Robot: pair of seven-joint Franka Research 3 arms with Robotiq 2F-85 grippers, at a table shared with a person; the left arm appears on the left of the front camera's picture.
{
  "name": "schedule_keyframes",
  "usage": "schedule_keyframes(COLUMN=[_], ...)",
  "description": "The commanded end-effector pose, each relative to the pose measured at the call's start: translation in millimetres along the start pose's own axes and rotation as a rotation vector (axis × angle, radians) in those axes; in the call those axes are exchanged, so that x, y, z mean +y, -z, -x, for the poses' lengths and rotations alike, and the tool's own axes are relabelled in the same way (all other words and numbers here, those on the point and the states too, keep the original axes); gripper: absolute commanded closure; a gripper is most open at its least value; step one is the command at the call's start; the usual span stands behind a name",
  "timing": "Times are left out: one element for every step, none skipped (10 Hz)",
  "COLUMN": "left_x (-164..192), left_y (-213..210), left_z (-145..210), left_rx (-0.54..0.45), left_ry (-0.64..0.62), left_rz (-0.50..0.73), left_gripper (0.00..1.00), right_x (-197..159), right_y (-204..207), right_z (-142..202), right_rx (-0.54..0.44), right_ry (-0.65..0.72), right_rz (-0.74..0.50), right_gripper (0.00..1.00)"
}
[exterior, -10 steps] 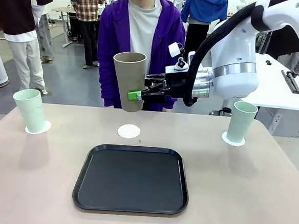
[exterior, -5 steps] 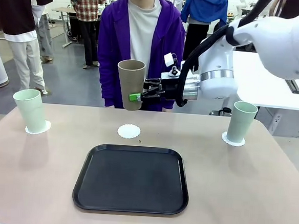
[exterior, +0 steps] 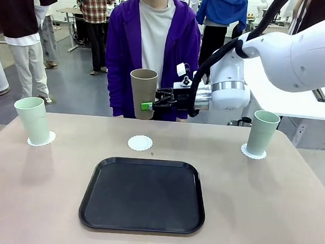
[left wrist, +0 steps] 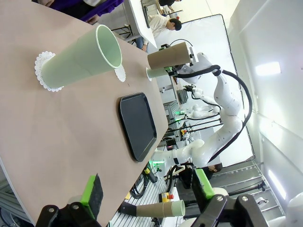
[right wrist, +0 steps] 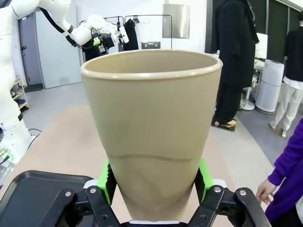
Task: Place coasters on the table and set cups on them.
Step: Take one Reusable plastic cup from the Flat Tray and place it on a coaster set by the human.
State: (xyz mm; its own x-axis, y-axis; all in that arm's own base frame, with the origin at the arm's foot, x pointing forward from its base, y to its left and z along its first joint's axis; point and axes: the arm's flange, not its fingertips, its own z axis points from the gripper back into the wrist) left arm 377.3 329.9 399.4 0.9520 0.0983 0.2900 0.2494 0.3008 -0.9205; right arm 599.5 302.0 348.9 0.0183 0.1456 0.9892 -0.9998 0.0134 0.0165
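1. My right gripper (exterior: 147, 105) is clamping the tan cup (exterior: 143, 92) low on its wall, green pads on both sides; in the right wrist view the cup (right wrist: 152, 132) is sitting squarely between them.
2. The cup is hanging upright in the air, above and a bit beyond the bare coaster (exterior: 140, 143) at the far middle of the table (exterior: 268, 207), in front of the person in purple.
3. My left gripper (left wrist: 147, 198) is idling with fingers apart, holding nothing, near the left mint cup (left wrist: 80, 61).
4. Both mint cups are sitting on coasters already: far left (exterior: 33, 120), far right (exterior: 261, 133). The black tray (exterior: 143, 194) is lying near centre.
5. I'm judging the next step as: pull the cup nearer until its base is centred over the doily, then lower straight down.
6. I'm keeping it vertical and releasing only once the base is flat, otherwise it could tip or drag the coaster.
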Motion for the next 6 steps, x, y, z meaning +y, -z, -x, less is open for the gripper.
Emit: schedule_keyframes(left_x=[-2.4, -2.4, -2.4, -2.4, -2.4, -2.4], left_y=[-1.3, -1.3, -1.3, -1.3, -1.3, -1.3], left_z=[0.3, 0.3, 0.3, 0.3, 0.3, 0.3], left_rx=[-0.003, -0.003, -0.003, -0.003, -0.003, -0.003], left_ry=[-0.007, -0.007, -0.007, -0.007, -0.007, -0.007], left_rz=[-0.005, -0.005, -0.005, -0.005, -0.005, -0.005], left_gripper=[0.00, 0.00, 0.00, 0.00, 0.00, 0.00], right_x=[-10.7, -10.9, -11.2, -12.6, -12.8, -13.9], right_y=[7.0, 8.9, 11.2, 14.6, 16.7, 18.2], right_z=[-3.0, 1.8, 7.3, 14.4, 21.6, 28.8], right_rx=[-0.001, 0.004, 0.012, 0.010, 0.017, 0.014], right_ry=[0.029, 0.041, 0.056, 0.077, 0.090, 0.099], right_rz=[-0.025, -0.028, -0.026, -0.031, -0.038, -0.039], right_gripper=[0.19, 0.19, 0.19, 0.19, 0.19, 0.19])
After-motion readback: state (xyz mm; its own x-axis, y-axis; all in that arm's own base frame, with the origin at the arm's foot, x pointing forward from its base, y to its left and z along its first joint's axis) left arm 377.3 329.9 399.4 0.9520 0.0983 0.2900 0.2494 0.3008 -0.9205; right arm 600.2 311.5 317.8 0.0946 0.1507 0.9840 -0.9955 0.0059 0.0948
